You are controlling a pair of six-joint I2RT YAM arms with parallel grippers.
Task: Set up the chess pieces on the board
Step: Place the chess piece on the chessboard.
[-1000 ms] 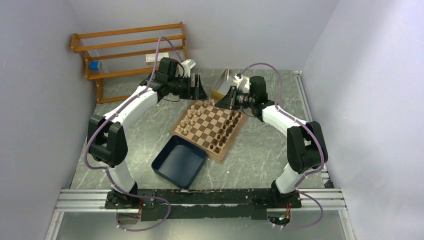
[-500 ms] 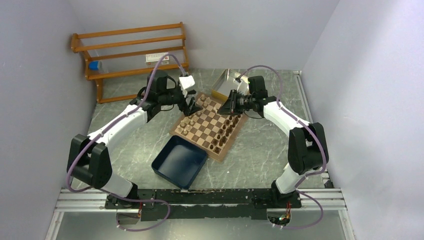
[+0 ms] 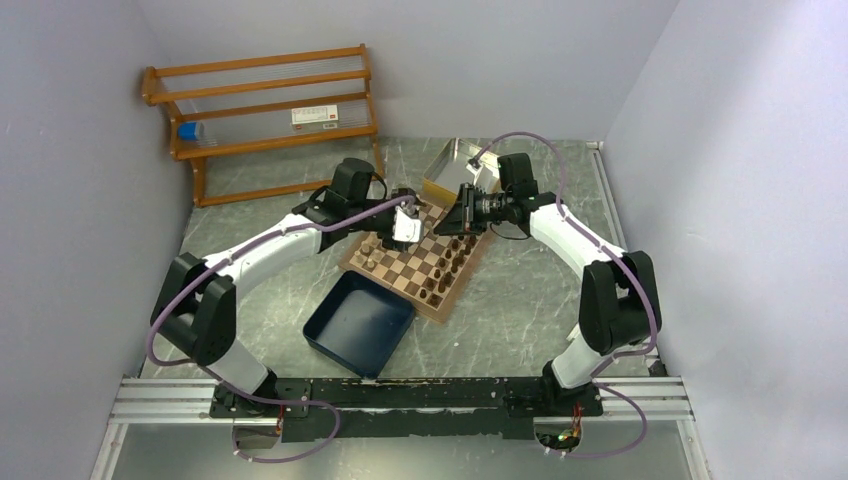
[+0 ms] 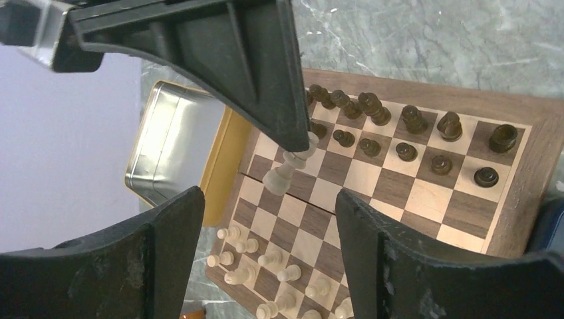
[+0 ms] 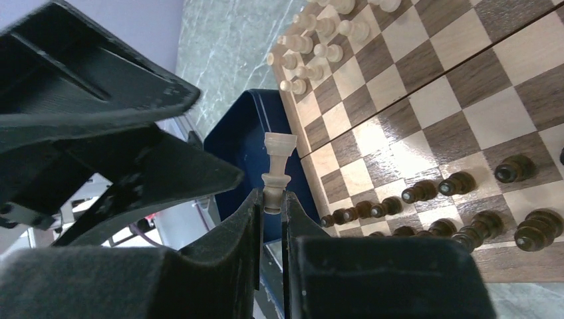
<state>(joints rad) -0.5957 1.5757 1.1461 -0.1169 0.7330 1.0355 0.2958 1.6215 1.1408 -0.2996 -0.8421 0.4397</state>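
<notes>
Two grippers face each other over the far corner of the board (image 3: 415,257). On one side, the right gripper (image 5: 271,199) has its fingers pinched together on the base of a light tan chess piece (image 5: 278,156), which hangs tilted in the air above the squares. On the other, the left gripper (image 4: 266,199) has its jaws spread wide, tips near that piece; contact cannot be told.

The board is flat wood with dark and cream checks and a brown border, lying askew on the grey marbled tabletop (image 3: 520,300). Two rows of dark pieces (image 4: 414,119) line one edge and the light pieces (image 4: 288,272) line the opposite edge, with open squares between.

A navy square tray (image 3: 358,322) lies just beside the near edge. A shiny metal tin (image 4: 169,156) sits just beyond the far corner, contents not discernible. The tabletop extends well past the board on both sides.
</notes>
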